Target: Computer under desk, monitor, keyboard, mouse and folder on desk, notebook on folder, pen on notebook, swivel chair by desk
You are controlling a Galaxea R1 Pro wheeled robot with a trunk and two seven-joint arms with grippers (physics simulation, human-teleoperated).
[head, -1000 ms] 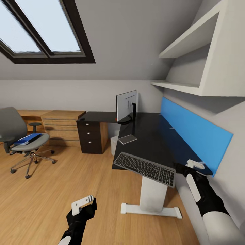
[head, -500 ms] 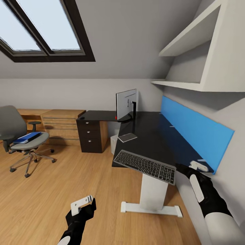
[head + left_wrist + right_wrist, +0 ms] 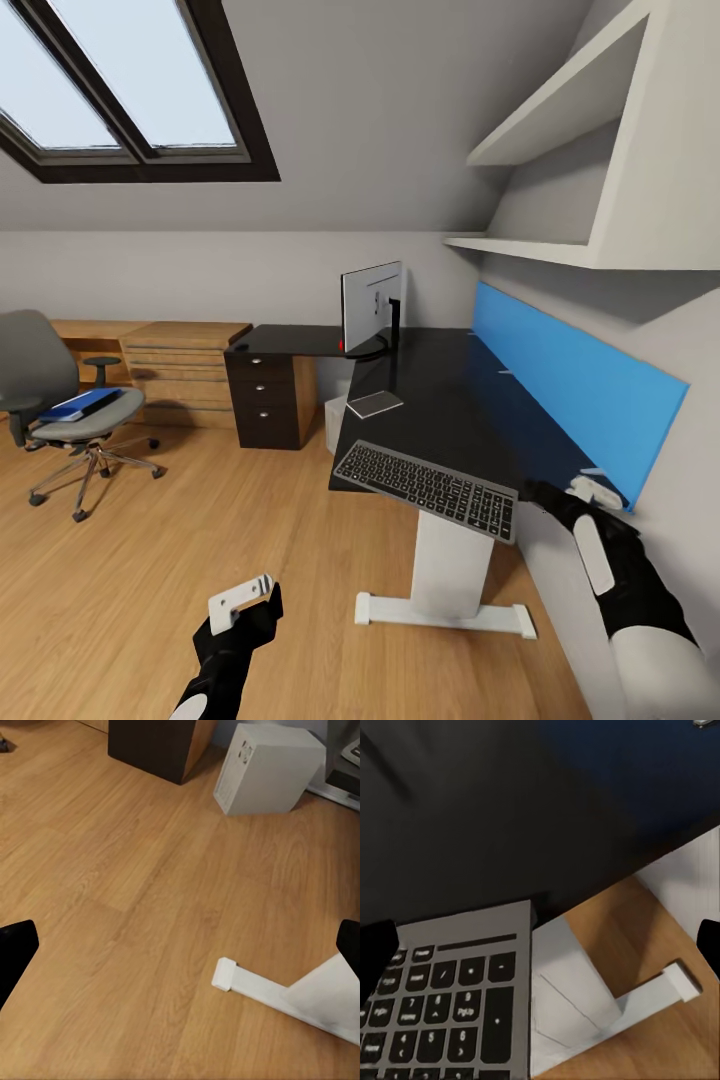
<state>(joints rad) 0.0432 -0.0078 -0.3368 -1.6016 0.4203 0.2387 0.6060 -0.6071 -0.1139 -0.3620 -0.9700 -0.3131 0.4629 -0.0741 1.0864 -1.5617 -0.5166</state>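
1. Black desk (image 3: pixel 440 400): the keyboard (image 3: pixel 425 488) is laid at its near edge, overhanging.
2. The right gripper (image 3: pixel 583 490) is held spread beside it, empty.
3. The left gripper (image 3: pixel 243 598) is spread over the floor (image 3: pixel 200 520).
4. The folder (image 3: pixel 80 404) is seen on the swivel chair (image 3: pixel 60 410).

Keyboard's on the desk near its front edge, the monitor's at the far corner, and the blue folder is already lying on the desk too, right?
Not quite: the blue folder is on the swivel chair's seat, not the desk, as the head view shows. The keyboard and monitor are as you say.
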